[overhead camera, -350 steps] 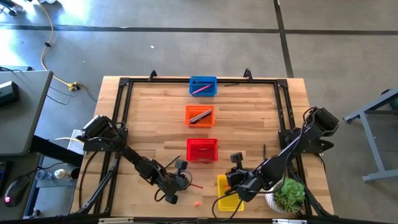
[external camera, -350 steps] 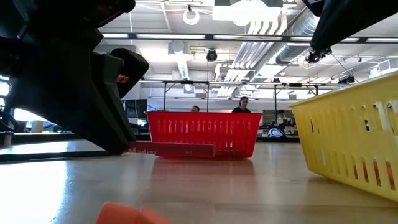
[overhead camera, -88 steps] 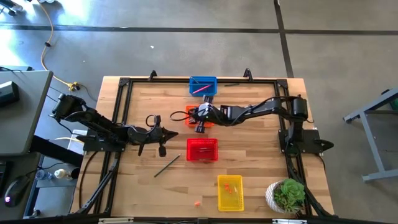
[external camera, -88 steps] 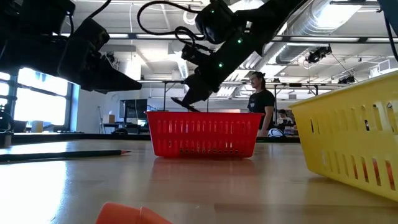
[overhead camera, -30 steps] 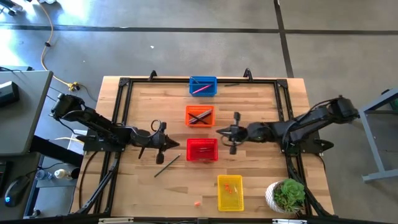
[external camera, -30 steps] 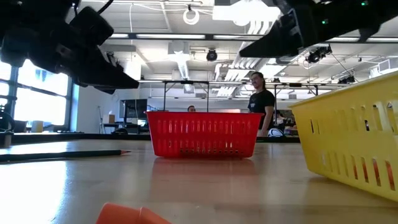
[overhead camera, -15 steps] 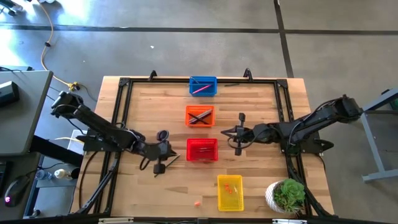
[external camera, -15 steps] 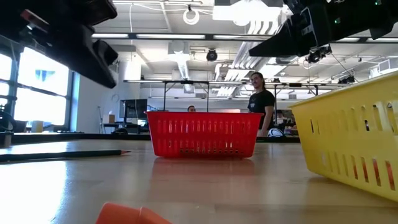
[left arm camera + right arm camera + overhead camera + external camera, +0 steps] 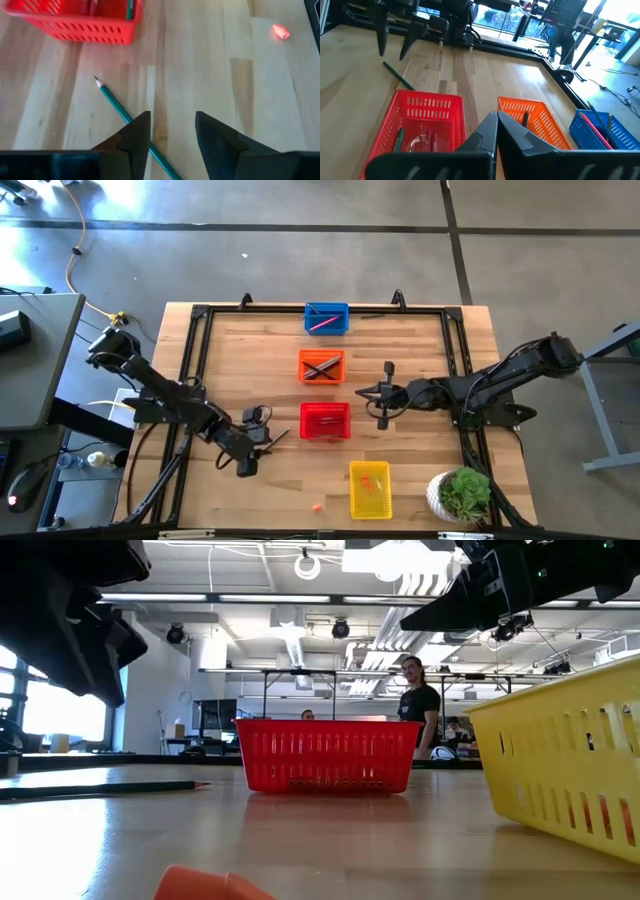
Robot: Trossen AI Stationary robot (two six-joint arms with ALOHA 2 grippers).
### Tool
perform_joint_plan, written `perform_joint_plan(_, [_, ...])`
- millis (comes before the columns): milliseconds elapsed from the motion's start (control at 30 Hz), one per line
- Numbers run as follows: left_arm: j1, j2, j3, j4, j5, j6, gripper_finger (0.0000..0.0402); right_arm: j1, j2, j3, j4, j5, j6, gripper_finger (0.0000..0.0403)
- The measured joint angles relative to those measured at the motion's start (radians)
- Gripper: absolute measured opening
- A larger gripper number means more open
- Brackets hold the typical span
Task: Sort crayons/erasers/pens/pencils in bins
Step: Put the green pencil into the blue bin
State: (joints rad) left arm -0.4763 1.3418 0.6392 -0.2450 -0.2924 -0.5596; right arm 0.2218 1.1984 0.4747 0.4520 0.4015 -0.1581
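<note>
- Four bins are standing in a line down the middle of the desk (image 9: pixel 420 340): the blue bin (image 9: pixel 326 318) nearest the far edge, then the orange bin (image 9: pixel 321 366), then the red bin (image 9: pixel 325 421), and the yellow bin (image 9: pixel 369 489) close to the near edge.
- One pink stick is lying in the blue bin, and two dark sticks are lying crossed in the orange one.
- The red bin is holding one green-tipped stick (image 9: pixel 129 8) and what may be one or two more pieces; the view is too poor for a firm count.
- Small orange-red erasers are sitting in the yellow bin, though I cannot count them with certainty.
- One eraser (image 9: pixel 318 506) is lying loose on the desk near the near edge, just beside the yellow bin's left side.
- One green pencil (image 9: pixel 134 123) is lying loose on the desk left of the red bin, its sharpened tip pointing toward that bin.
- The left hand (image 9: pixel 171 135) is hovering over that pencil with its fingers spread apart, holding nothing; the pencil is running under one finger.
- The right hand (image 9: pixel 381 402) is hanging above the desk just right of the red bin, fingers pressed together and empty.
- One potted plant (image 9: pixel 462 495) is standing at the near right corner.
</note>
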Motion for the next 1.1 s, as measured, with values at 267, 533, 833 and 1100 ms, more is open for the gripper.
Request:
perform_joint_plan(267, [-0.048, 0.084, 0.049, -0.021, -0.006, -0.057, 0.0174, 0.000, 0.000, 0.000, -0.001, 0.000, 0.000, 0.0000])
perform_joint_plan(533, [-0.056, 0.165, 0.172, -0.163, -0.007, -0.007, 0.0175, 0.000, 0.000, 0.000, -0.009, 0.000, 0.000, 0.0000])
perform_joint_plan(833, [-0.042, 0.217, 0.184, -0.201, 0.011, -0.110, 0.0174, 0.000, 0.000, 0.000, -0.024, 0.000, 0.004, 0.0000])
perform_joint_plan(1100, [0.015, 0.257, 0.184, -0.229, 0.018, -0.200, 0.0174, 0.000, 0.000, 0.000, -0.023, 0.000, 0.004, 0.0000])
